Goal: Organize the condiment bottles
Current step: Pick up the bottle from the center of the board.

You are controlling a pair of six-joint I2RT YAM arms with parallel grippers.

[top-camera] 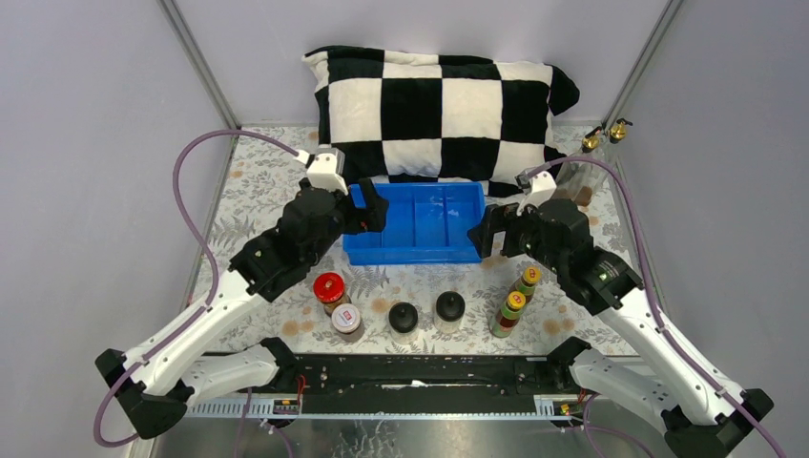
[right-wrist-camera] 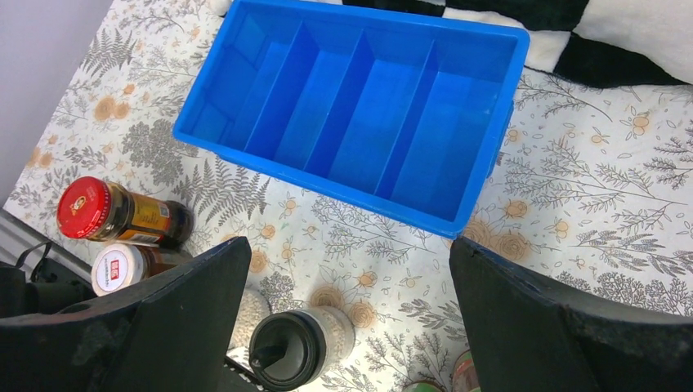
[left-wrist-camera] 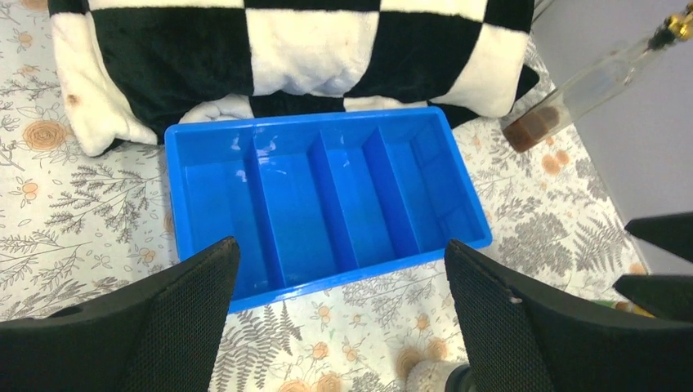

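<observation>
Tabletop [top-camera: 258, 191]: floral, with a checkered pillow [top-camera: 439, 105] at the back and a blue tray [top-camera: 410, 252] in the middle.
Near row: red-lidded jar [top-camera: 328, 287], white-lidded jar [top-camera: 346, 319], black-capped jars [top-camera: 404, 317], yellow-capped sauce bottles [top-camera: 511, 310]; all upright, caps up.
Far right corner: gold-spouted bottles [top-camera: 591, 141], upright.
Left hand [left-wrist-camera: 342, 253]: wide, holding nothing, over the tray's left end.
Right hand [right-wrist-camera: 347, 245]: wide, holding nothing, at the tray's right end.

The flower-patterned table [top-camera: 258, 191] carries a blue plastic tray [top-camera: 410, 256] between the left gripper [top-camera: 372, 212] and the right gripper [top-camera: 480, 237], and a checkered pillow [top-camera: 439, 105] beyond both. Nearer than the left gripper stand a red-lidded jar [top-camera: 330, 289] and a white-lidded jar [top-camera: 346, 321]. Two black-capped clear jars [top-camera: 404, 318] are nearer than the tray. Two yellow-capped sauce bottles [top-camera: 511, 310] are just nearer than the right gripper, and two gold-spouted glass bottles [top-camera: 591, 141] far beyond it.
</observation>
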